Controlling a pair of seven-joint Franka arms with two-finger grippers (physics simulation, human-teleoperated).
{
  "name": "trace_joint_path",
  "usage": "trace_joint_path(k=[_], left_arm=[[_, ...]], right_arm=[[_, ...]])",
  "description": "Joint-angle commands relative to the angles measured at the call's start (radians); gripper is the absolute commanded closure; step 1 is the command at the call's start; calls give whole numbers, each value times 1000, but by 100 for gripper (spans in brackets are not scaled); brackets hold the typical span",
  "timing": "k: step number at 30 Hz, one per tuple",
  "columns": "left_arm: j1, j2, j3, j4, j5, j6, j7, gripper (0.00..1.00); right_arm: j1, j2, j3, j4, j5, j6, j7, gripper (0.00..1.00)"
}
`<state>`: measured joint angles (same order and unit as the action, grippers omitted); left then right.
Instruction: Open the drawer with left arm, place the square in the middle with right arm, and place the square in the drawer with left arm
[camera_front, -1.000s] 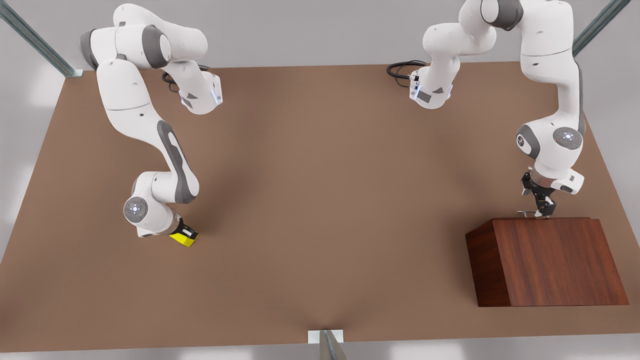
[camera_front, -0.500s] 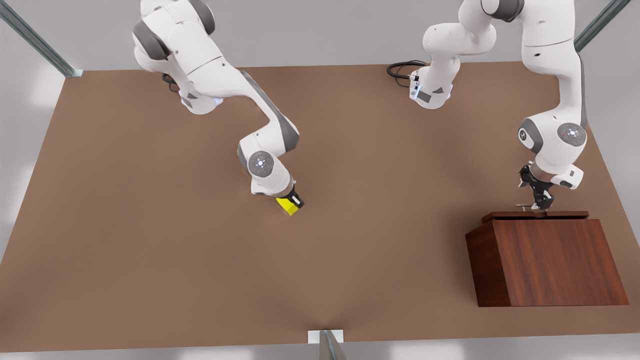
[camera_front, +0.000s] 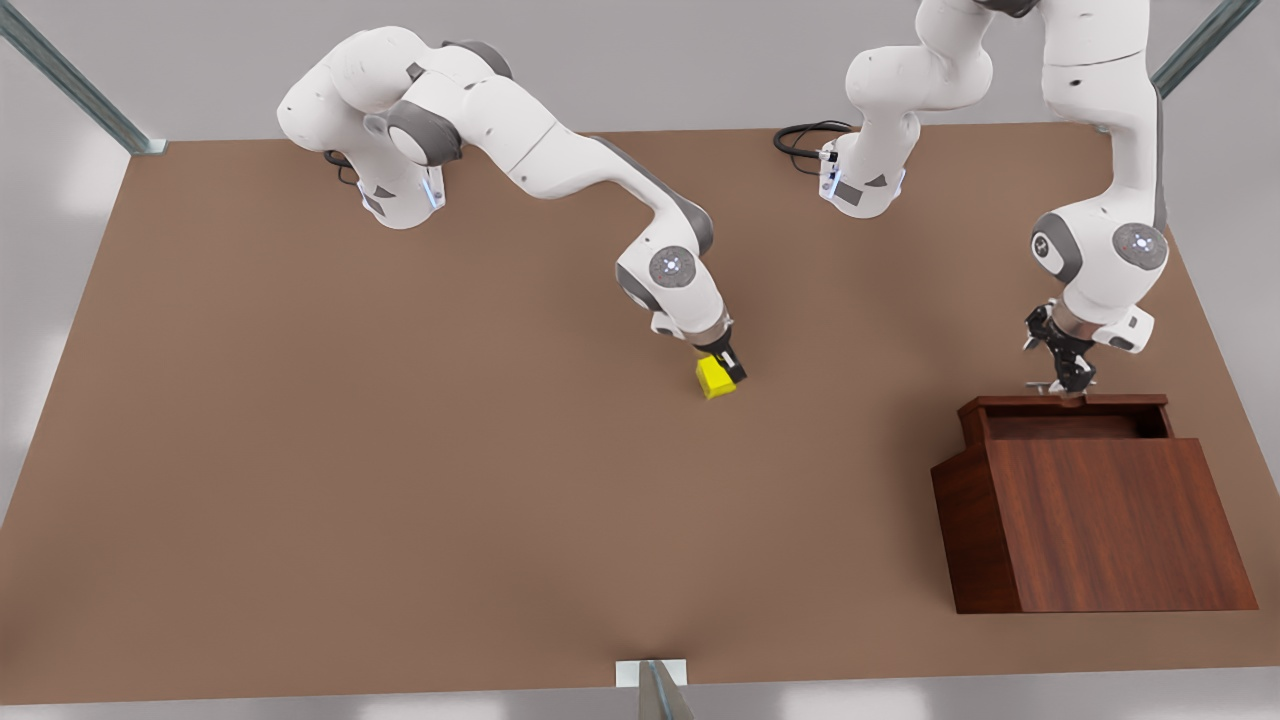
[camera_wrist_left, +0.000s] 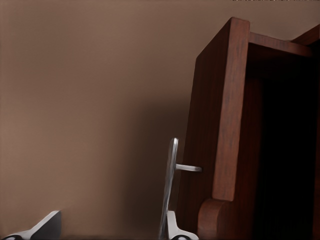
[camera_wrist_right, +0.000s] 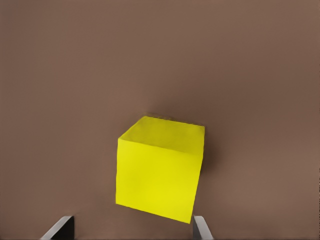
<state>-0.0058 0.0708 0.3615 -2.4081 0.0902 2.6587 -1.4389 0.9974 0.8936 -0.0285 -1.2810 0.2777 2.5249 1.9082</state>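
The yellow square (camera_front: 714, 378) is near the middle of the brown tabletop (camera_front: 500, 450), low over it or resting on it. My right gripper (camera_front: 728, 366) is open at it, reaching in from the front view's left. In the right wrist view the square (camera_wrist_right: 160, 170) sits between the fingers (camera_wrist_right: 62, 227). At the front view's right, the drawer (camera_front: 1070, 403) of the reddish-brown cabinet (camera_front: 1100, 520) is partly pulled out. My left gripper (camera_front: 1060, 378) is at its silver handle (camera_front: 1050, 388). In the left wrist view its fingers (camera_wrist_left: 45, 227) stand wide apart, one hooked behind the handle (camera_wrist_left: 171, 175).
Both arm bases stand along the table's far edge, with a black cable loop (camera_front: 800, 140) beside the base at the front view's right. A metal post (camera_front: 655, 685) rises at the near edge. Open tabletop lies between the square and the cabinet.
My right gripper carried the square from the front view's left to mid-table. My left gripper pulled the handle back, and the drawer slid from shut to partly open.
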Motion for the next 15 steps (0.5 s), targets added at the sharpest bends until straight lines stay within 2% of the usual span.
trace_joint_path(k=[1, 4, 6, 7, 9, 11, 13, 15], left_arm=[[0, 0, 1, -2, -1, 0, 0, 0], [0, -9, 5, -3, 0, -19, 0, 0], [0, -26, 5, -19, 0, -33, 0, 0], [0, -39, 5, -34, 0, -34, 0, 0], [0, -48, 7, -43, 0, -43, -2, 0], [0, -62, 7, -45, 0, -59, -2, 0], [0, -72, 10, -48, 0, -71, -2, 0], [0, -82, 13, -51, 0, -86, -2, 0]], right_arm=[[-2, -7, 2, 0, 0, 0, -1, 0], [-77, -231, 4, -141, 0, -17, -84, 0], [-226, -427, 12, -394, -6, -20, -383, 0], [-359, -487, 51, -455, -6, -118, -586, 0], [-566, -571, 50, -451, -14, -417, -1067, 0], [-758, -667, 39, -431, -276, -666, -1572, 0], [-922, -748, 15, -416, -282, -710, -1811, 0], [-928, -728, -44, -305, -287, -827, -1819, 0]])
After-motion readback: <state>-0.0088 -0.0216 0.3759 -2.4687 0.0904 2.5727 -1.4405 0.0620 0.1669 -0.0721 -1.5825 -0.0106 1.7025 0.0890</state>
